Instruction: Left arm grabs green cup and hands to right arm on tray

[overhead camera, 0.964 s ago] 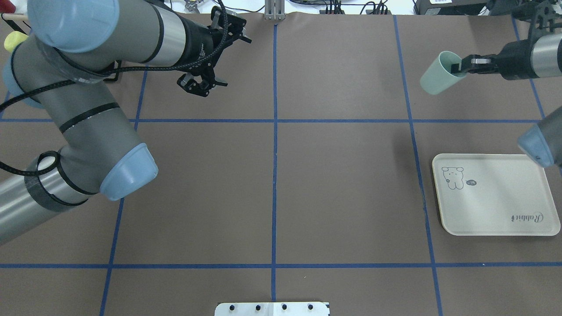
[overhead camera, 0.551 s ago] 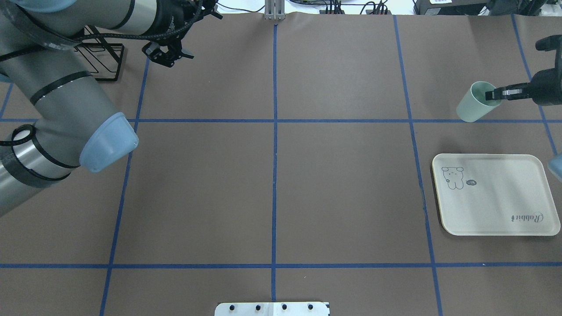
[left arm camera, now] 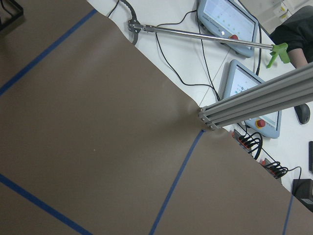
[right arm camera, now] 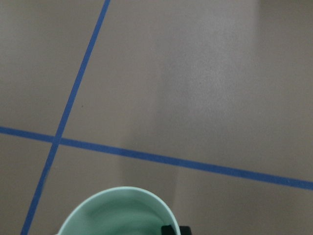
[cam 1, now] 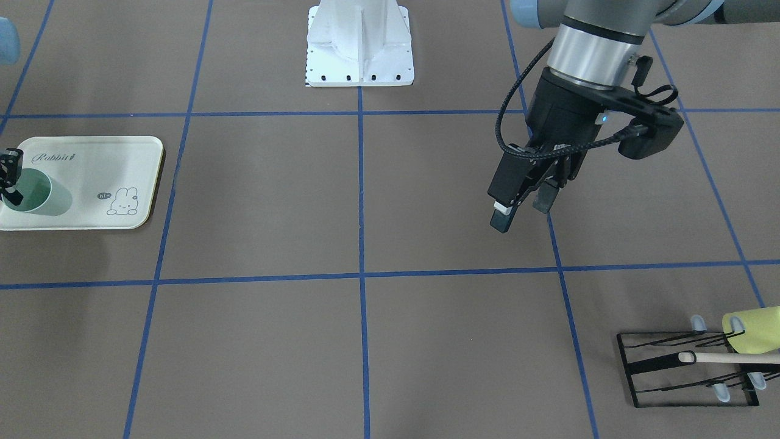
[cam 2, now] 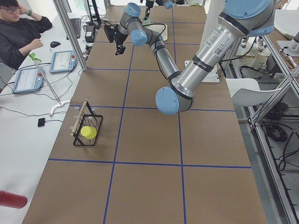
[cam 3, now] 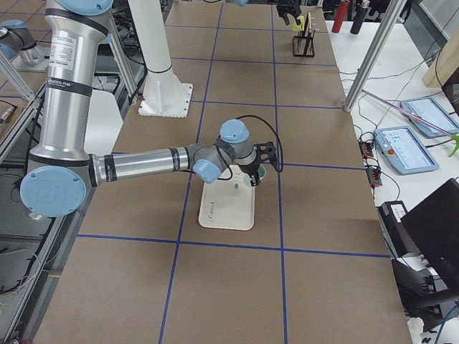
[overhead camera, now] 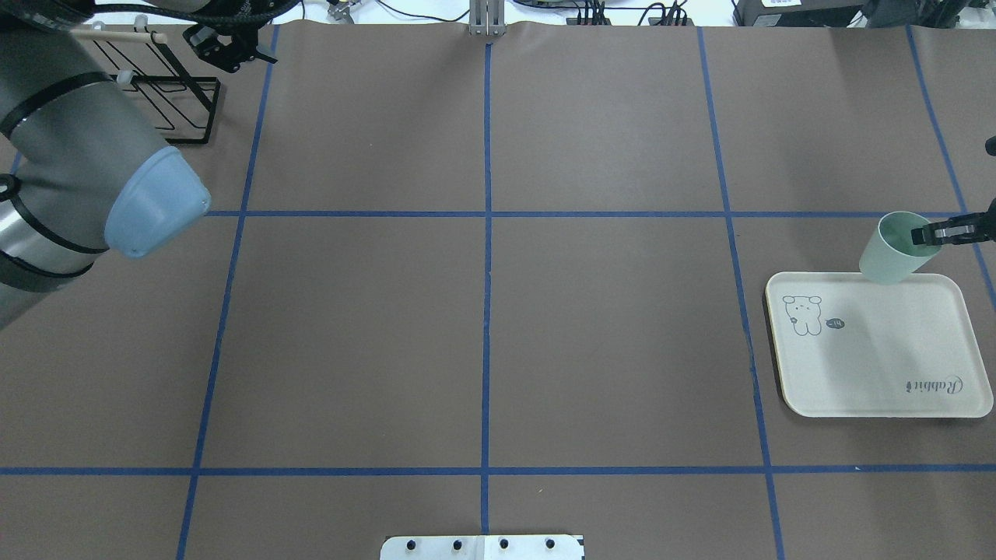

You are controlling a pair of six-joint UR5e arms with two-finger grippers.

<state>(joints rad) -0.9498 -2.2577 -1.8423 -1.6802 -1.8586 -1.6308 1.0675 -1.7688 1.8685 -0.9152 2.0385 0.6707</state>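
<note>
The pale mint-green cup (overhead camera: 889,253) hangs almost upright over the far end of the cream Rabbit tray (overhead camera: 879,365). My right gripper (overhead camera: 930,233) is shut on the cup's rim, one finger inside and one outside. In the front view the cup (cam 1: 38,195) shows over the tray (cam 1: 97,155); whether it touches the tray I cannot tell. The right wrist view shows only the cup's rim (right arm camera: 117,210). My left gripper (cam 1: 524,208) is open and empty, far from the cup, above the table near the wire rack (overhead camera: 175,105).
A black wire rack (cam 1: 688,366) holds a yellow-green cup (cam 1: 755,329) and a wooden stick. The white robot base (cam 1: 359,42) stands at the table's near edge. A person (cam 2: 18,32) sits beyond the table's far side.
My right gripper has carried the green cup back toward the robot and down, from over bare table to over the tray's far end. My left arm has drawn back toward the rack, empty.
</note>
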